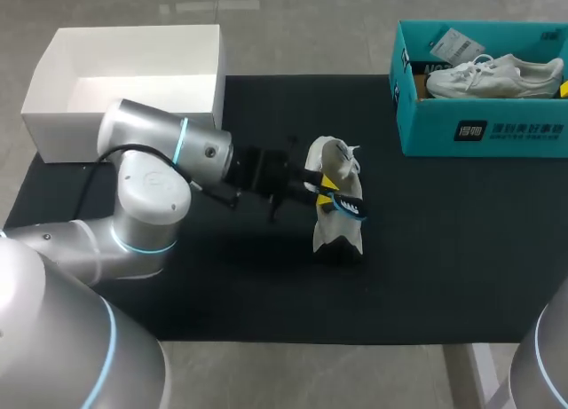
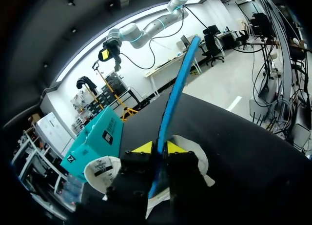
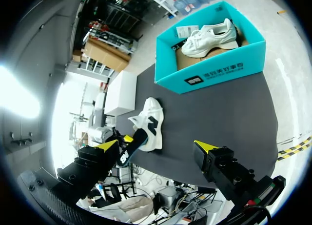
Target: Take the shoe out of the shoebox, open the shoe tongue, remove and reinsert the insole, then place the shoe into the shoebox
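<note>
1. A white box [image 1: 124, 81] sits at the far left corner of the surface. It is open, and we see nothing in it. We think it sits there to be out of the way.
2. Our left tool [image 2: 156, 148] is closed tight on the blue insole [image 2: 176, 88]. One yellow tip presses on each flat side. We think we hold it this way so the thin insole cannot slip or flop.
3. The white shoe [image 1: 333, 159] is out of its box. It rests on the black mat [image 1: 444, 249] near the middle, just under our left tool. There it has room all around for the work. The insole sticks up from the shoe's opening. We cannot tell if its low end is inside the shoe. So we cannot tell if the insole is coming out or going back in.
4. The teal shoebox [image 1: 479, 134] stands at the far right corner, well apart from the shoe. Its top is open, so the shoe can go back in later. Another white shoe [image 1: 493, 76] lies in it.
5. Our right tool [image 3: 157, 147] is wide open and holds nothing. It hangs over the mat, well apart from the shoe. We think it waits there so it does not bump the left arm and can help if the shoe tips.
</note>
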`<control>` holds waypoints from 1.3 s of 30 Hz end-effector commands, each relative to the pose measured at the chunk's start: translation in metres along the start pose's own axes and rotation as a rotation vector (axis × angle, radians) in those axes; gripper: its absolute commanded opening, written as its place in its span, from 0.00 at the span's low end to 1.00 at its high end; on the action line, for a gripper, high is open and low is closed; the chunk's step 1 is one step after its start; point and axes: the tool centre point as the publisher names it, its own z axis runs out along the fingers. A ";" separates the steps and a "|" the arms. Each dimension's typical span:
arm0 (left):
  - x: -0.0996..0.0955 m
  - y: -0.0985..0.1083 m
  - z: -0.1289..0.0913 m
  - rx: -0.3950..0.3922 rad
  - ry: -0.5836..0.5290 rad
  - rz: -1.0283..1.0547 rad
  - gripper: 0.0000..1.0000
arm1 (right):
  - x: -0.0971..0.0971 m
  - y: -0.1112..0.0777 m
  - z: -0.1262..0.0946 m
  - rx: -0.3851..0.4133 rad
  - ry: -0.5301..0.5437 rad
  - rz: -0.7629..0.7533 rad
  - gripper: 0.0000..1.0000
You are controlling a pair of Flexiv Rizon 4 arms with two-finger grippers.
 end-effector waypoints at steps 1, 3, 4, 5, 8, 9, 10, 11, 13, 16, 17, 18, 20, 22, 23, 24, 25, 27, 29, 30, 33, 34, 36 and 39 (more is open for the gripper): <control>-0.004 0.003 0.002 -0.021 0.017 -0.002 0.00 | 0.000 -0.001 0.000 -0.002 -0.003 0.001 1.00; -0.005 0.007 0.003 -0.045 0.017 -0.004 0.00 | 0.000 -0.001 0.000 -0.002 -0.003 0.001 1.00; -0.006 0.010 0.003 -0.048 0.014 -0.004 0.00 | 0.000 -0.001 0.000 -0.002 -0.003 0.001 1.00; -0.007 0.012 0.004 -0.056 0.011 -0.005 0.00 | 0.000 -0.001 0.000 -0.002 -0.003 0.001 1.00; -0.010 0.020 0.004 -0.077 0.005 -0.001 0.00 | 0.000 -0.001 0.000 -0.002 -0.003 0.001 1.00; -0.011 0.021 0.004 -0.084 0.004 -0.001 0.00 | 0.000 -0.001 0.000 -0.002 -0.003 0.001 1.00; -0.012 0.023 0.004 -0.089 0.002 -0.001 0.00 | 0.000 -0.001 0.000 -0.002 -0.003 0.001 1.00; -0.013 0.025 0.004 -0.097 0.002 -0.001 0.00 | 0.000 -0.001 0.000 -0.002 -0.003 0.001 1.00; -0.014 0.029 0.005 -0.107 -0.001 0.001 0.00 | 0.000 -0.001 0.000 -0.002 -0.003 0.001 1.00; -0.014 0.037 0.007 -0.117 -0.017 -0.007 0.00 | 0.000 -0.001 0.000 -0.002 -0.003 0.001 1.00; -0.013 0.039 0.008 -0.121 -0.015 -0.008 0.00 | 0.000 -0.001 0.000 -0.002 -0.003 0.001 1.00; -0.013 0.042 0.009 -0.122 -0.015 -0.007 0.00 | 0.000 -0.001 0.000 -0.002 -0.003 0.001 1.00; -0.013 0.045 0.011 -0.132 -0.018 -0.013 0.00 | 0.000 -0.001 0.000 -0.002 -0.003 0.001 1.00; -0.014 0.048 0.013 -0.140 -0.028 -0.027 0.00 | 0.000 -0.001 0.000 -0.002 -0.003 0.001 1.00; -0.014 0.050 0.014 -0.145 -0.029 -0.031 0.00 | 0.000 -0.001 0.000 -0.002 -0.003 0.001 1.00; -0.015 0.052 0.015 -0.151 -0.032 -0.033 0.00 | 0.000 -0.001 0.000 -0.002 -0.003 0.001 1.00; -0.015 0.054 0.016 -0.156 -0.036 -0.041 0.00 | 0.000 -0.001 0.000 -0.002 -0.003 0.001 1.00; -0.017 0.059 0.017 -0.168 -0.050 -0.069 0.00 | 0.000 -0.001 0.000 -0.002 -0.003 0.001 1.00; -0.019 0.060 0.018 -0.176 -0.067 -0.089 0.00 | 0.000 -0.001 0.000 -0.002 -0.003 0.001 1.00; -0.019 0.061 0.018 -0.175 -0.074 -0.100 0.00 | 0.000 -0.001 0.000 -0.002 -0.003 0.001 1.00; -0.021 0.057 0.015 -0.167 -0.071 -0.109 0.29 | 0.000 -0.001 0.000 -0.002 -0.003 0.001 1.00; -0.021 0.053 0.013 -0.157 -0.065 -0.107 0.42 | 0.000 -0.001 0.000 -0.002 -0.003 0.001 1.00; -0.021 0.046 0.009 -0.146 -0.058 -0.101 0.44 | 0.000 -0.001 0.000 -0.002 -0.003 0.001 1.00; -0.021 0.036 0.003 -0.123 -0.053 -0.094 0.49 | 0.000 -0.001 0.000 -0.002 -0.003 0.001 1.00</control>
